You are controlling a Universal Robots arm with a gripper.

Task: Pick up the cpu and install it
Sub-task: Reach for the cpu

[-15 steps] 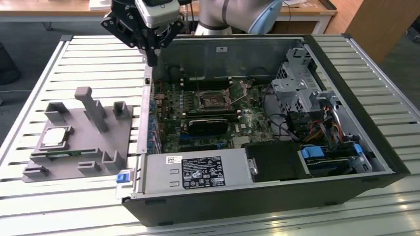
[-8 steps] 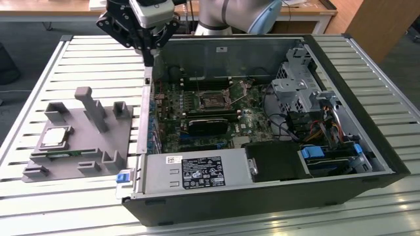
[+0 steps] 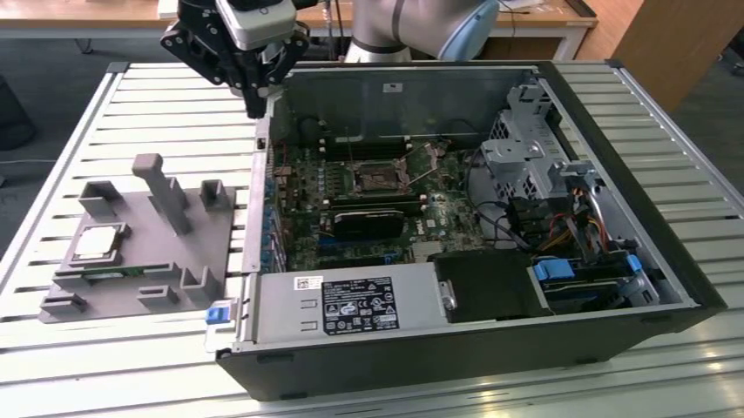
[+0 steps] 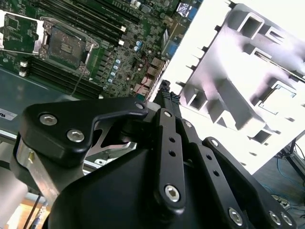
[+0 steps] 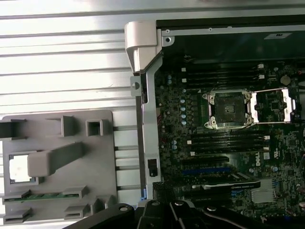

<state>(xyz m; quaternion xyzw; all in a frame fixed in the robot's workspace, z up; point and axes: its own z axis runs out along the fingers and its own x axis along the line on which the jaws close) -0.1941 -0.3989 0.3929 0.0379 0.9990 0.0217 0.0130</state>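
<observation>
Exterior view: cpu on tray, pincer shut.

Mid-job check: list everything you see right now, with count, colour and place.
cpu: one, silver, in the holder, exterior view's left.
memory stick: one, green, in the holder beside the cpu.
holder: one, grey, on the table beside the case.
case: one, black, open, on the table.
motherboard: one, green, inside the case.
socket: one, metal-framed, open and empty, on the motherboard.
table: one, pale, slatted.
arm: one, silver-grey, behind the case.
gripper: one, black, shut, empty, above the case's rim.
</observation>
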